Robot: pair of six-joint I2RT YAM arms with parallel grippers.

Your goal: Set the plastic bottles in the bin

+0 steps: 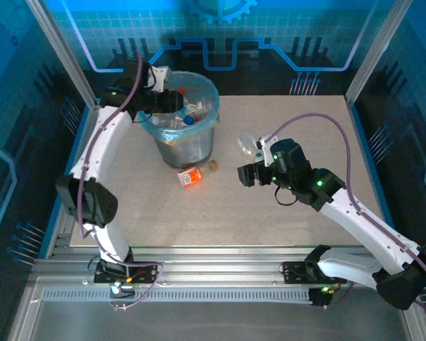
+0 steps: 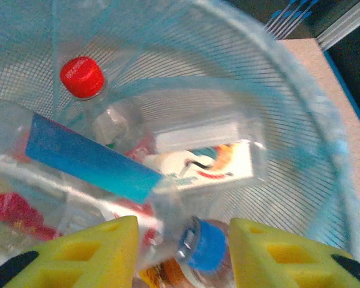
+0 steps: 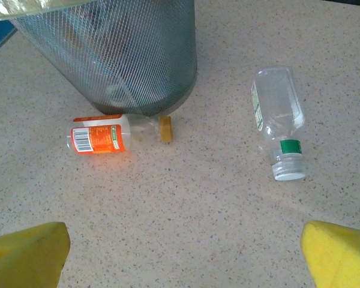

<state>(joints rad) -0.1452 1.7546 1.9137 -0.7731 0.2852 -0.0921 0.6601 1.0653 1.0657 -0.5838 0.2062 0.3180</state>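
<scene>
Beside the bin (image 3: 138, 60), orange-label bottle (image 3: 101, 135) lying flat, cap rightward, left hand (image 2: 183, 252), right hand (image 3: 183, 258) both spread.

We see the grey mesh bin (image 1: 195, 149) upright, blue-bagged, several bottles (image 2: 90, 150) inside. 2 lie on their sides outside: an orange-labelled bottle (image 3: 99, 135) against its base, a clear bottle (image 3: 278, 114) well apart.
</scene>
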